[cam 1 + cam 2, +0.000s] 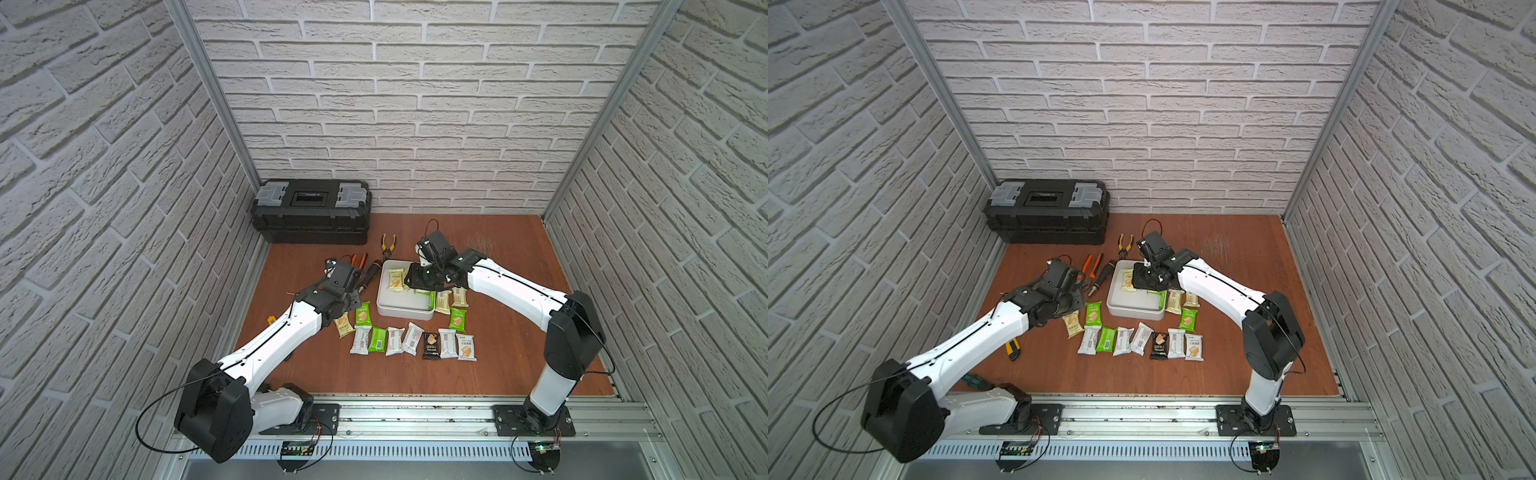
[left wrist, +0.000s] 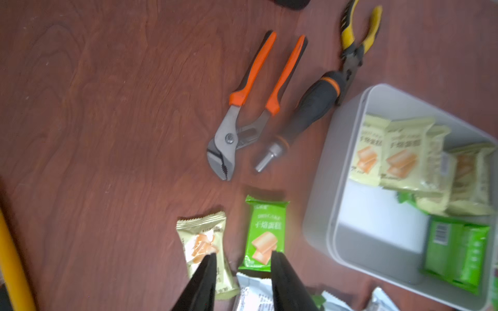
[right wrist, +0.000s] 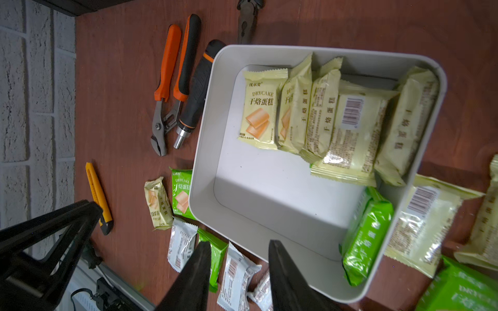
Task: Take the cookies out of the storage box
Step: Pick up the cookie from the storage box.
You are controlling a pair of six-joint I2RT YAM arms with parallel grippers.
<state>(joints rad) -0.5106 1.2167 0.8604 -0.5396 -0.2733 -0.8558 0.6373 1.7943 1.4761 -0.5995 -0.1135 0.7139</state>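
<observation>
While the left gripper (image 2: 242,254) and right gripper (image 3: 238,243) are both spread apart and hold nothing, the box (image 3: 207,150) on the table (image 3: 121,80) has five yellow cookies (image 3: 258,113) and one or two green. Seven more lie in a row in front.

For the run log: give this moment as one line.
left pincer: open, empty, over tabletop cookies | right pincer: open, empty, over storage box | inside: yellow cookies, green cookies

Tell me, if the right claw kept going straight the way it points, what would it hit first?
Probably the bare floor of the white box: the right gripper, open and empty, aims into it between the yellow packets and the green packet. Depth is unclear; it might clip the near wall first.
</observation>
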